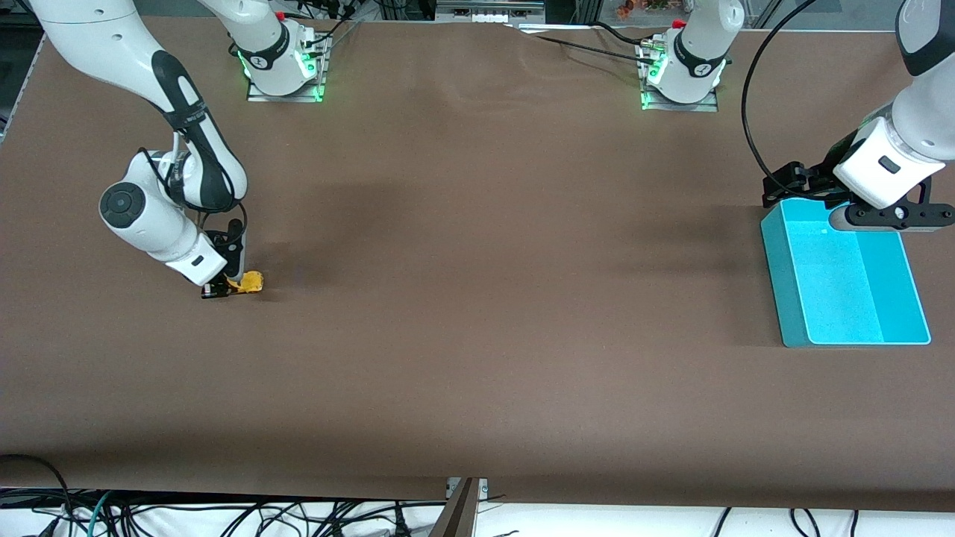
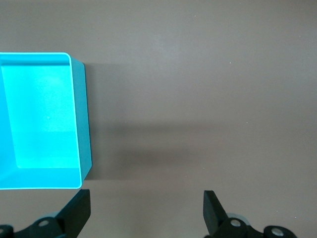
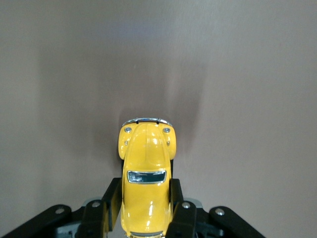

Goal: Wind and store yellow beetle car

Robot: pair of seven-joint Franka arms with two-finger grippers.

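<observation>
The yellow beetle car (image 1: 251, 281) sits at table level near the right arm's end of the table. My right gripper (image 1: 230, 288) is shut on it. In the right wrist view the car (image 3: 146, 173) is clamped by its sides between the two black fingers (image 3: 112, 198), and its nose sticks out past them. My left gripper (image 1: 791, 183) is open and empty. It hovers over the table just beside the teal bin (image 1: 780, 283), at the bin's edge toward the robot bases. In the left wrist view its fingertips (image 2: 79, 208) stand wide apart over bare table.
The teal bin (image 2: 83, 129) stands empty at the left arm's end of the table. Brown table cover (image 1: 485, 261) spans between the car and the bin. Cables hang off the table edge nearest the front camera.
</observation>
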